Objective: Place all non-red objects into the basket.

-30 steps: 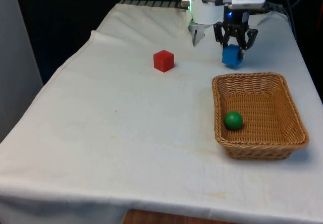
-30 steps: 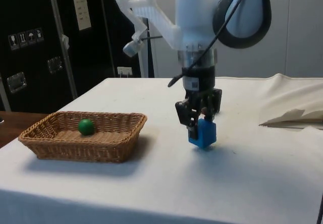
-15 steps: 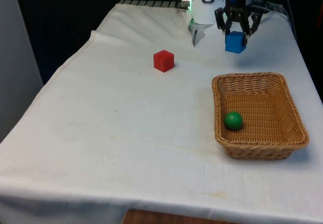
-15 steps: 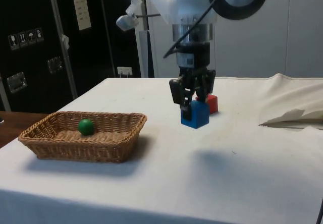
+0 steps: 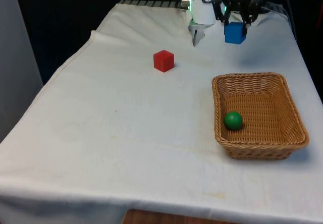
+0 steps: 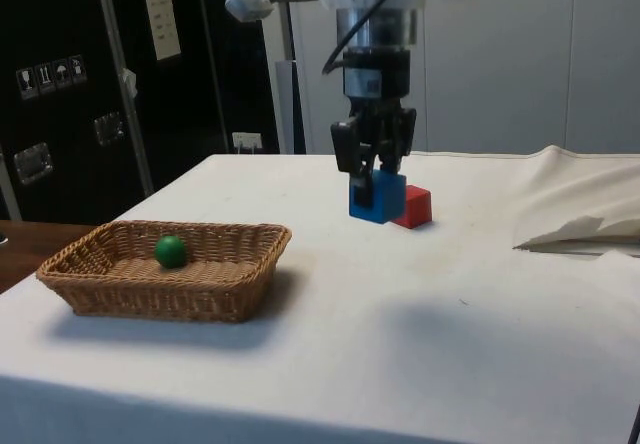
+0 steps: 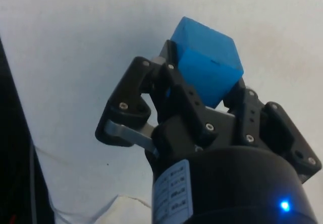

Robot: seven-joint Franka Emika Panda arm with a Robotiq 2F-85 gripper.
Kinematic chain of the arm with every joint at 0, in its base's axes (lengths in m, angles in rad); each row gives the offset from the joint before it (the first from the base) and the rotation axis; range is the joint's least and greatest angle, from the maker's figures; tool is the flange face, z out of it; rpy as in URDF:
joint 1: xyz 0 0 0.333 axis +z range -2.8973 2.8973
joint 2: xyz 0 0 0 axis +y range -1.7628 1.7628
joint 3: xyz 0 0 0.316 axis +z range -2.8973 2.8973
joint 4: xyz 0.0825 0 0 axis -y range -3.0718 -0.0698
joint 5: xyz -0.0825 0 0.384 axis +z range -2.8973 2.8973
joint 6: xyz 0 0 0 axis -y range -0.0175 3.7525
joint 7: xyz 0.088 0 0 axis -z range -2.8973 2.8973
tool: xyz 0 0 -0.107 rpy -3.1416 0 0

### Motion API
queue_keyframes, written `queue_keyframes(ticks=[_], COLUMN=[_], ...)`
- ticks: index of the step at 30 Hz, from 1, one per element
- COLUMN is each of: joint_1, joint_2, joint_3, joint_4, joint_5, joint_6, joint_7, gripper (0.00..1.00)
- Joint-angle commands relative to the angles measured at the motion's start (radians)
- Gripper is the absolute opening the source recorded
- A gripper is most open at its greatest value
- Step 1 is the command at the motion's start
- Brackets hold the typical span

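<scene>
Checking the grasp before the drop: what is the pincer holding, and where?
The pincer holds the blue cube by its upper part, clear of the table.

This looks like a robotics lab. A white cloth (image 5: 126,113) covers the worktop (image 6: 450,344), with black curtains (image 5: 75,12) across the top of the front view. Dark cabinets (image 6: 70,84) bearing labels stand at the side view's left, beside plain pale wall panels (image 6: 520,54).

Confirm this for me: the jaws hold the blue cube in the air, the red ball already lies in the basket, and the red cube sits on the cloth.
Not quite: the ball in the basket is green, not red, as the front view shows. The rest stands: the gripper holds the blue cube in the air, and the red cube sits on the cloth.
</scene>
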Motion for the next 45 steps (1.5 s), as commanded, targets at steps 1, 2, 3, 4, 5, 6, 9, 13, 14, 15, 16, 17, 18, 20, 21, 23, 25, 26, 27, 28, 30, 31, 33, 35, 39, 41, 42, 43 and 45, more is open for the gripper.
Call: queue_keyframes(ticks=[1, 2, 3, 4, 5, 6, 9, 13, 14, 15, 16, 17, 18, 20, 21, 23, 25, 26, 27, 28, 30, 31, 33, 35, 39, 41, 42, 43, 45], joint_1=[0.007, 0.007, 0.006, 0.006, 0.006, 0.0, 0.006, 0.006, 0.0, 0.006, 0.006, 0.006, 0.006, 0.006, 0.006, 0.006, 0.006, 0.006, 0.006, 0.006, 0.006, 0.006, 0.006, 0.006, 0.007, 0.007, 0.007, 0.001, 0.007], joint_2=[-0.017, -0.022, -0.028, -0.038, -0.043, -0.036, -0.057, -0.072, -0.069, -0.079, -0.082, -0.085, -0.088, -0.096, -0.098, -0.101, -0.102, -0.104, -0.106, -0.106, -0.105, -0.104, -0.098, -0.095, -0.076, -0.066, -0.061, -0.066, -0.042], joint_3=[-0.007, -0.01, -0.012, -0.016, -0.018, -0.013, -0.024, -0.03, -0.027, -0.034, -0.035, -0.037, -0.038, -0.041, -0.042, -0.044, -0.045, -0.045, -0.046, -0.046, -0.046, -0.046, -0.045, -0.044, -0.039, -0.036, -0.035, -0.034, -0.028], joint_4=[0.001, 0.001, 0.002, 0.002, 0.002, 0.0, 0.002, 0.002, 0.001, 0.002, 0.002, 0.002, 0.003, 0.004, 0.005, 0.007, 0.008, 0.009, 0.013, 0.013, 0.019, 0.021, 0.03, 0.034, 0.056, 0.068, 0.073, 0.067, 0.092], joint_5=[0.022, 0.022, 0.022, 0.021, 0.021, 0.004, 0.02, 0.019, 0.004, 0.018, 0.018, 0.018, 0.017, 0.017, 0.017, 0.017, 0.017, 0.017, 0.017, 0.017, 0.016, 0.016, 0.015, 0.014, 0.013, 0.013, 0.013, 0.004, 0.011], joint_6=[-0.018, -0.021, -0.026, -0.035, -0.038, -0.027, -0.048, -0.056, -0.047, -0.059, -0.06, -0.062, -0.064, -0.068, -0.069, -0.071, -0.071, -0.072, -0.073, -0.073, -0.072, -0.072, -0.07, -0.069, -0.064, -0.062, -0.062, -0.062, -0.061], joint_7=[-0.033, -0.042, -0.052, -0.069, -0.078, -0.06, -0.104, -0.137, -0.132, -0.155, -0.164, -0.172, -0.18, -0.205, -0.213, -0.228, -0.234, -0.241, -0.255, -0.255, -0.274, -0.28, -0.288, -0.292, -0.306, -0.311, -0.313, -0.307, -0.315], gripper=[0.01, 0.01, 0.01, 0.01, 0.01, 0.01, 0.01, 0.01, 0.01, 0.01, 0.01, 0.01, 0.01, 0.01, 0.01, 0.01, 0.01, 0.01, 0.01, 0.01, 0.01, 0.01, 0.01, 0.01, 0.01, 0.01, 0.01, 0.01, 0.01])
